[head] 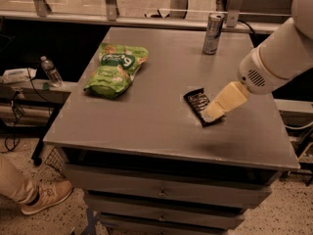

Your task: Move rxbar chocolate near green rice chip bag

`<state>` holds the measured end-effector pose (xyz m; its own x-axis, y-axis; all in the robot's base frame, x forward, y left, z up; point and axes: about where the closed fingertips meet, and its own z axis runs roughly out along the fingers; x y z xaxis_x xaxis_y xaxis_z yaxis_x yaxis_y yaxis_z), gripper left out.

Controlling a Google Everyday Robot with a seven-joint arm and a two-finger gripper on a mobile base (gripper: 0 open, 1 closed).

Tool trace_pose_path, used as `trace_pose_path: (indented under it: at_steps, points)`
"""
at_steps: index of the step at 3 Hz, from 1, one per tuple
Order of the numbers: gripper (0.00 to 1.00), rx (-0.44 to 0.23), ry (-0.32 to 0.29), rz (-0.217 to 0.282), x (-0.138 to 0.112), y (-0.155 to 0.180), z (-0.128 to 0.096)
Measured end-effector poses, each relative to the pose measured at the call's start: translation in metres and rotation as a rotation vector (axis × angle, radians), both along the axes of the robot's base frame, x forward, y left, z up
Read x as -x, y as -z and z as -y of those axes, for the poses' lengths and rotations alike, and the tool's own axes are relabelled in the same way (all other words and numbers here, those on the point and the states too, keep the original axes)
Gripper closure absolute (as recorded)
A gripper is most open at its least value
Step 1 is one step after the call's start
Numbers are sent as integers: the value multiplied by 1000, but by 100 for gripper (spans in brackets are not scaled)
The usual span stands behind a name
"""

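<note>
I see my gripper [215, 111] low over the right part of the gray table [146, 126]. Its pale tip covers the near end of the rxbar chocolate [198, 103]. The gripper is open, but I cannot tell if it touches the bar. The bar lies flat, black and shiny, with white letters on top. The green rice chip bag [116, 68] lies flat on the left side of the table, well apart from the bar. A silver can [213, 33] stands upright at the far edge, behind the bar. My white arm [279, 58] comes in from the right. Off to the left, a water bottle [50, 71] stands on a lower shelf. A tan shoe [46, 196] is on the floor.
</note>
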<state>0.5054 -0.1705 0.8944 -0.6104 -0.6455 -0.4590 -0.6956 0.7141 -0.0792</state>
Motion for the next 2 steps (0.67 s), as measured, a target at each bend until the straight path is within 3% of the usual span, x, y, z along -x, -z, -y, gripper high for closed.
trace_pose_path:
  at_steps: [1, 2]
  points:
    - [0, 31, -4, -3, -1, 12, -20]
    - [0, 14, -10, -35, -5, 27, -36]
